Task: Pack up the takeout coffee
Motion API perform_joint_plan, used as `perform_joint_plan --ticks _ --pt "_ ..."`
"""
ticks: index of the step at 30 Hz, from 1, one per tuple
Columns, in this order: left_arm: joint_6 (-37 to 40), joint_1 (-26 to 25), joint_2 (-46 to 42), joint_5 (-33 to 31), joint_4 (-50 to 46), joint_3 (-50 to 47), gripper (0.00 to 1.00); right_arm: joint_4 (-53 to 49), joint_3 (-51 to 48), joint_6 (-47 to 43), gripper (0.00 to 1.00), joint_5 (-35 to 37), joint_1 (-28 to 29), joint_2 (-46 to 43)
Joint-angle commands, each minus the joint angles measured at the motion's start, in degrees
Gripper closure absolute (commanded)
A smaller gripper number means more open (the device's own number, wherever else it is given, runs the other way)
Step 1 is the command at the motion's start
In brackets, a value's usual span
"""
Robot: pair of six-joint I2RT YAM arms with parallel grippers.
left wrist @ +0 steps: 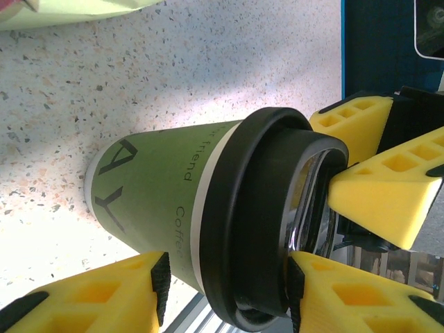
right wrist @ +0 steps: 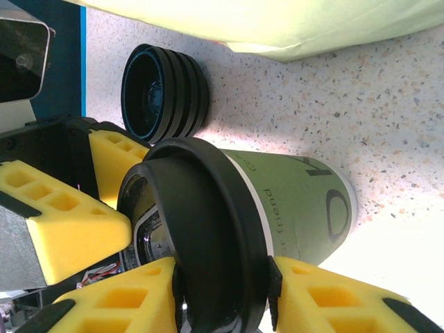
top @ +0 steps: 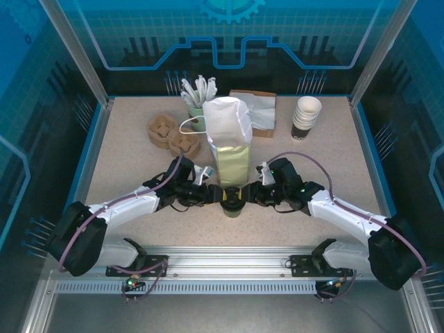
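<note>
Where the pale green, white-topped paper bag faces the arm bases, the small pale-green paper cup with round black plastic lid stands upright on the speckled tabletop, just beside the bag. Right gripper: narrow, black pads clamped on the lid rim, holding the cup. Left gripper: yellow fingers straddle lid and upper wall; pressing or merely close, cannot tell.

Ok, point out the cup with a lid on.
The takeout coffee near the front: green sides, black lid fitted. The stacked cups at the back right are lidless, and the green cup of white sticks is open too.
</note>
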Motion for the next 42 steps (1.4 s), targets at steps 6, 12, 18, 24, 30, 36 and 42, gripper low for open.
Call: perform_joint_plan --ticks 6,12,18,24,30,36,42 --pt "0.28 -0.33 0.04 -0.81 -3.01 -2.92 0.51 -8.52 -1.86 -0.16 0.58 4.14 -0.59 2.57" --pt "-0.13 -0.36 -2.68 -0.72 -3.03 -0.88 0.48 -11.91 3.42 -1.60 0.50 3.50 -0.19 1.69" --pt "0.42 -0.27 -3.76 -0.37 -3.71 2.35 0.42 -13.51 6.59 -2.79 0.45 3.54 -0.36 2.80" --pt "1.88 -0.24 -5.79 -0.91 -7.50 5.90 0.39 -13.55 7.06 -2.77 0.39 2.69 -0.40 2.85" --pt "4.01 -0.10 -7.86 -2.93 -13.12 8.76 0.38 -14.42 8.13 -2.85 0.35 2.30 -0.35 1.83" --pt "6.39 0.42 -13.31 -6.54 -19.84 10.24 0.36 -15.08 6.99 -2.63 0.31 2.23 -0.14 -0.17" --pt "7.92 1.75 -17.82 -7.85 -24.08 9.39 0.34 -13.34 4.68 -1.95 0.30 1.49 0.17 -1.12"
